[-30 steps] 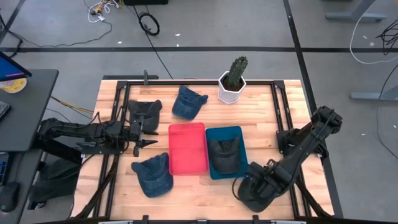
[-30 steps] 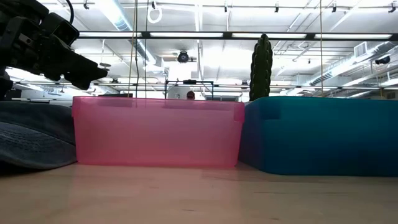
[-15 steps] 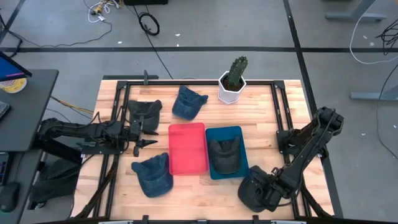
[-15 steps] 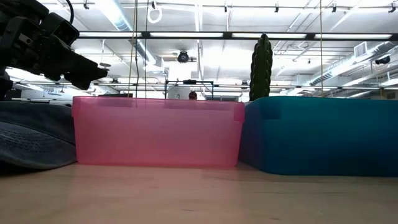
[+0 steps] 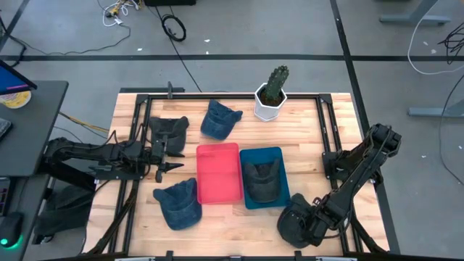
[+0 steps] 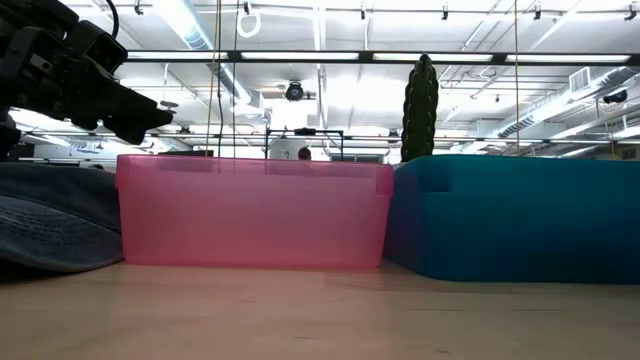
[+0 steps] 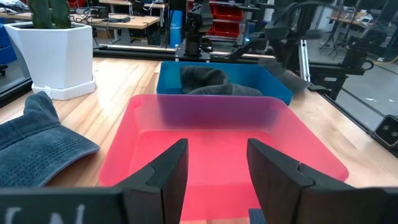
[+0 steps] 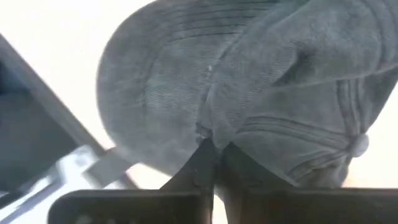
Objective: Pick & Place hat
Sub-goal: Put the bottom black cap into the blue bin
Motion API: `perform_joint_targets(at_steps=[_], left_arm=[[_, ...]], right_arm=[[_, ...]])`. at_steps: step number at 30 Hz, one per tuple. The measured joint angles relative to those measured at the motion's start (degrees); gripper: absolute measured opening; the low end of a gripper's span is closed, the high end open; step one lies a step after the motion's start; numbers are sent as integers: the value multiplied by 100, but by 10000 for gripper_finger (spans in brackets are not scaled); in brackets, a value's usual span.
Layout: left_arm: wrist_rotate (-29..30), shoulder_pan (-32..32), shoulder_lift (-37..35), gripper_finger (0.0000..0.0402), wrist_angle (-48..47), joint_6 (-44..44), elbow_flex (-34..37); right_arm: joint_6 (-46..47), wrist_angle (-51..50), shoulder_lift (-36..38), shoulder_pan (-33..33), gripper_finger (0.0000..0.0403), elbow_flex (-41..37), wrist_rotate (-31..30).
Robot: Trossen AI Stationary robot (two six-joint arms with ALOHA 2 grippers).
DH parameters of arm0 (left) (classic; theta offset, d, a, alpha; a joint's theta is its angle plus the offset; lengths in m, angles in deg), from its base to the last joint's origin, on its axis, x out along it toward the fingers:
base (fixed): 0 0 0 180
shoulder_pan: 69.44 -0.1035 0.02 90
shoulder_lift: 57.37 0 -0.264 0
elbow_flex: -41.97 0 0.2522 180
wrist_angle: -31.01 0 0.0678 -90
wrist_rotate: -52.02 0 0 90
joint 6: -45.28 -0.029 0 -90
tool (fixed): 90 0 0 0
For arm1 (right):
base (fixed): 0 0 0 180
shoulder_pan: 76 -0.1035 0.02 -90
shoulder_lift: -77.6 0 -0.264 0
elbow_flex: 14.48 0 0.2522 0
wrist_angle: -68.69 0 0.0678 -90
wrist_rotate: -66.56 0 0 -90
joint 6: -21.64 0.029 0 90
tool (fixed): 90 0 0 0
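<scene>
A dark grey hat (image 5: 299, 226) lies on the table near the front right, grey and ribbed in the right wrist view (image 8: 186, 81). My right gripper (image 8: 213, 163) is down on it, shut on its cloth. A grey hat (image 5: 261, 181) sits inside the blue bin (image 5: 279, 156). The pink bin (image 5: 219, 172) stands beside it. On the table lie two blue hats (image 5: 220, 118) (image 5: 179, 204) and a dark hat (image 5: 168, 128). My left gripper (image 5: 165, 156) hovers open just left of the pink bin, holding nothing. My right gripper pinches a raised fold of the hat's cloth (image 8: 208, 132) between its two fingertips, next to the crown with its top button (image 8: 357, 146). The fingers come from above. The hat lies on the table under them.
A potted cactus in a white pot (image 5: 272, 98) stands at the far edge behind the bins. A black frame (image 5: 138, 130) runs around the tabletop. Bare wood shows between the blue bin and the right rail (image 5: 312, 152).
My right arm has moved a little toward the table's near edge and come down over the dark grey hat there. My left arm and the other hats have stayed as they were.
</scene>
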Motion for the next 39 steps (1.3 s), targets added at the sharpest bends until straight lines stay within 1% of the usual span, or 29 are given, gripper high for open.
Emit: perform_joint_targets(at_steps=[2,7,9,11,14,18,20,24,30,35,37,39], left_arm=[[2,0,0,170,0,2,0],[0,0,0,170,2,0,0],[2,0,0,170,0,2,2],[2,0,0,170,0,0,0],[1,0,1,170,1,2,2],[2,-1,1,170,1,1,2],[0,0,0,170,0,2,0],[1,0,1,170,1,1,2],[2,0,0,170,2,2,0],[1,0,1,170,1,1,1],[2,0,2,170,2,0,2],[2,0,0,170,0,0,0]], right_arm=[[-17,130,76,0,15,102,105],[-745,-91,177,0,6,765,113],[-1073,-491,177,17,5,1141,103],[-1278,-1096,177,88,4,1517,53],[-1755,-1998,175,271,2,2018,-184],[-2909,-2785,177,602,2,2504,-461],[-3529,-2993,177,804,1,2679,-566],[-4751,-3161,177,1264,1,2845,-847],[-6514,-3139,177,2053,0,2865,-892],[-7866,-3326,175,2488,0,2865,-1349],[-8276,-3346,175,2573,0,2865,-1429],[-8489,-3342,175,2657,0,2864,-1472]])
